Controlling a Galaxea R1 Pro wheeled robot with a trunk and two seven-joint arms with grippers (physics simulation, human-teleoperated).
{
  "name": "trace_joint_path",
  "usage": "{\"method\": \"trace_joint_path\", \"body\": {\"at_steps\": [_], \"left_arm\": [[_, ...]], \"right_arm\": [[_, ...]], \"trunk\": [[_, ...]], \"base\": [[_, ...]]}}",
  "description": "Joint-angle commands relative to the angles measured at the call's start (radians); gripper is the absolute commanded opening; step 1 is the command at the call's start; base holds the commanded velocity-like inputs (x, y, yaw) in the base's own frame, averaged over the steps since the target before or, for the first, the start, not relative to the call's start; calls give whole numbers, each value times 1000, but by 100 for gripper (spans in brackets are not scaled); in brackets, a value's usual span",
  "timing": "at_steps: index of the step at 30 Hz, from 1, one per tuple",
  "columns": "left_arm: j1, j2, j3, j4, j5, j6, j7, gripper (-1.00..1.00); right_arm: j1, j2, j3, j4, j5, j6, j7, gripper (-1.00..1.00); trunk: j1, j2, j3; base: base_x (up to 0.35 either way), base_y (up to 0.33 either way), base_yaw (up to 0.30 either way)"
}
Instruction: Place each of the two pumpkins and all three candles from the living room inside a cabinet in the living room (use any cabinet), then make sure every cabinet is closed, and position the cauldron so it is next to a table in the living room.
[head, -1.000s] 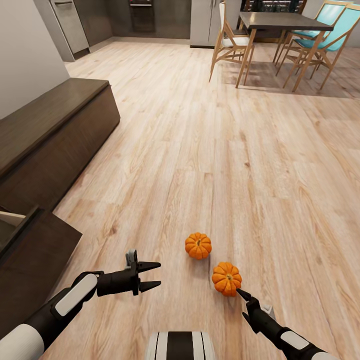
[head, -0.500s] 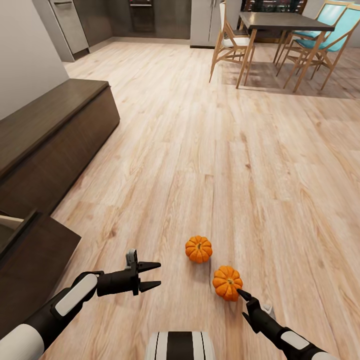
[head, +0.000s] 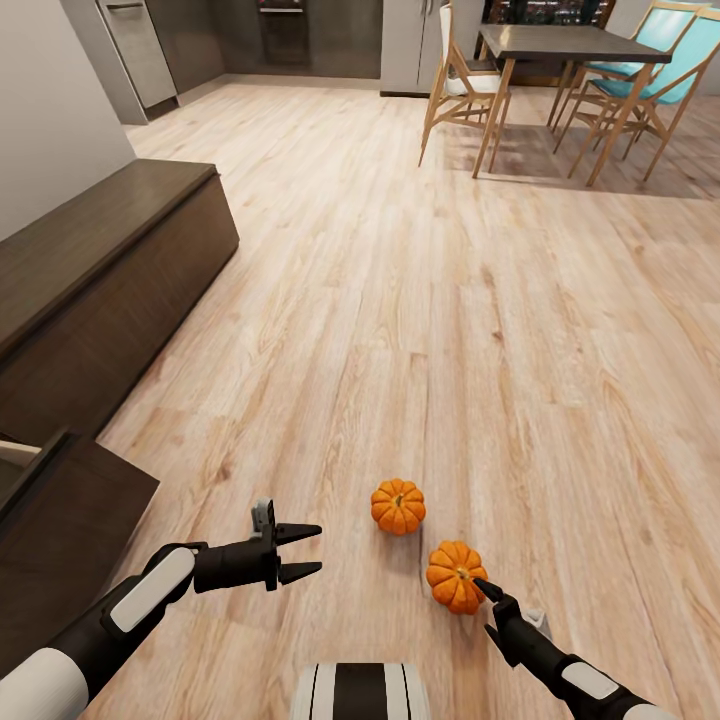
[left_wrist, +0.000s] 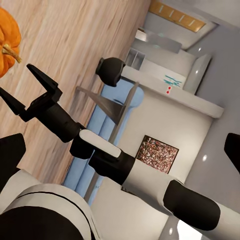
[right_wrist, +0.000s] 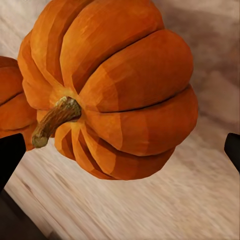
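Note:
Two small ribbed orange pumpkins lie on the wood floor: the far pumpkin (head: 398, 506) and the near pumpkin (head: 456, 576), a little apart. My right gripper (head: 486, 606) is open, its upper fingertip touching or almost touching the near pumpkin's side. In the right wrist view that near pumpkin (right_wrist: 115, 90) looms large between the spread fingertips (right_wrist: 10, 156), with the far pumpkin (right_wrist: 9, 100) at the edge. My left gripper (head: 303, 550) hovers open and empty, left of both pumpkins. The dark brown cabinet (head: 100, 270) runs along the left wall, with its near drawer (head: 70, 505) pulled out. Candles are out of view; the black cauldron shows near the blue sofa in the left wrist view.
A dark dining table (head: 560, 45) with wooden and teal chairs (head: 455, 85) stands at the far right. Grey kitchen units (head: 150, 45) line the back. Open wood floor stretches ahead. In the left wrist view my right arm (left_wrist: 100, 155) crosses the picture, with a pumpkin (left_wrist: 7, 35) at the corner.
The whole view has shifted: the pumpkins sit lower in the picture and the cabinet has slid left, so the camera moved. The near pumpkin is now closer to my right fingertips. Both arms hold their pose.

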Motion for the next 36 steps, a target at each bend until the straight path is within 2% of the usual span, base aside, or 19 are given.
{"method": "trace_joint_path", "body": {"at_steps": [1,32,36], "left_arm": [[-1,1,-3,1,1,2,-4,100],[-1,1,-3,1,3,2,-4,100],[-1,1,-3,1,3,2,-4,100]], "right_arm": [[-1,0,7,0,-11,6,2,100],[0,-1,6,0,-10,6,2,100],[0,0,7,0,-11,6,2,100]], "trunk": [[0,0,-1],[0,0,-1],[2,-1,-16]], "base": [[43,0,0],[6,0,0],[0,0,0]]}}
